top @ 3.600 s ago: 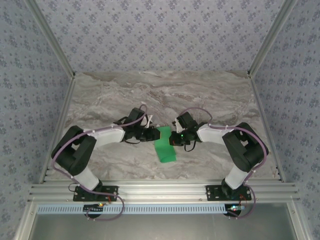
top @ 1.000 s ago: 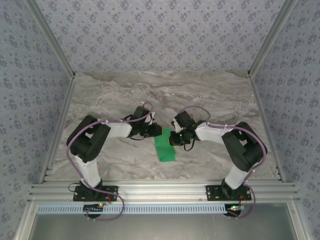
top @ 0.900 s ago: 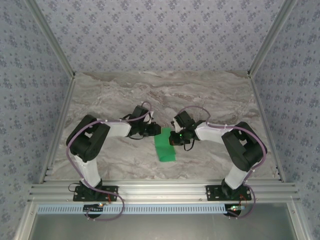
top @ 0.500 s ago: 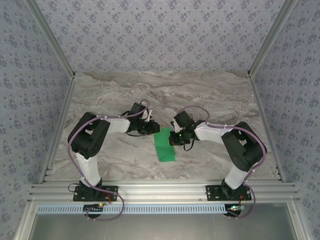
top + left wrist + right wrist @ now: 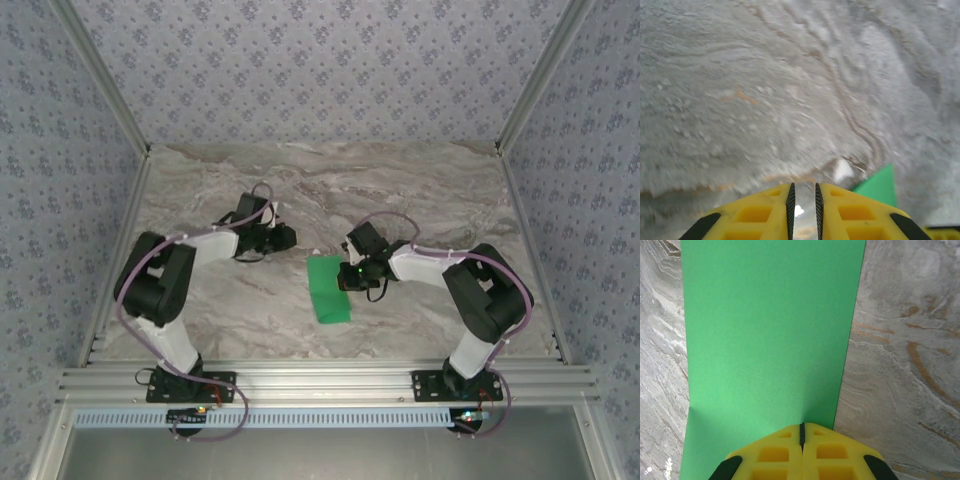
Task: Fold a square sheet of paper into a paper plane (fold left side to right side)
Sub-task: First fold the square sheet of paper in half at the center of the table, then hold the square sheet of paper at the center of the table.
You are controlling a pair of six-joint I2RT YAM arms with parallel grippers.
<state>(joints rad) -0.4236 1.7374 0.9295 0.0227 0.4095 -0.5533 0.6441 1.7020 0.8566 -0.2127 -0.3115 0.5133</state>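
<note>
From above — two arms, two grippers, one green sheet of paper (image 5: 328, 292) on the marble table (image 5: 400, 190). The sheet lies flat as a narrow upright strip between the arms, a little right of centre. The left gripper (image 5: 285, 238) hangs over bare marble, up and to the left of the sheet and clear of it. The right gripper (image 5: 343, 278) sits right at the strip's right edge.

Left wrist now: the left gripper (image 5: 803, 187) shows its yellow fingers a thin slit apart, table (image 5: 765, 75) visible through the gap, nothing held. One green corner of the sheet of paper (image 5: 879, 181) pokes in at lower right, a small white speck (image 5: 842, 170) just beside it.

Right wrist: the right gripper (image 5: 801, 426) is fully closed, jaws pressed into a single seam, tips over the near end of the sheet of paper (image 5: 770, 330) — whether they press down on it I can't tell. Marble table (image 5: 890, 365) on both sides of the strip.
</note>
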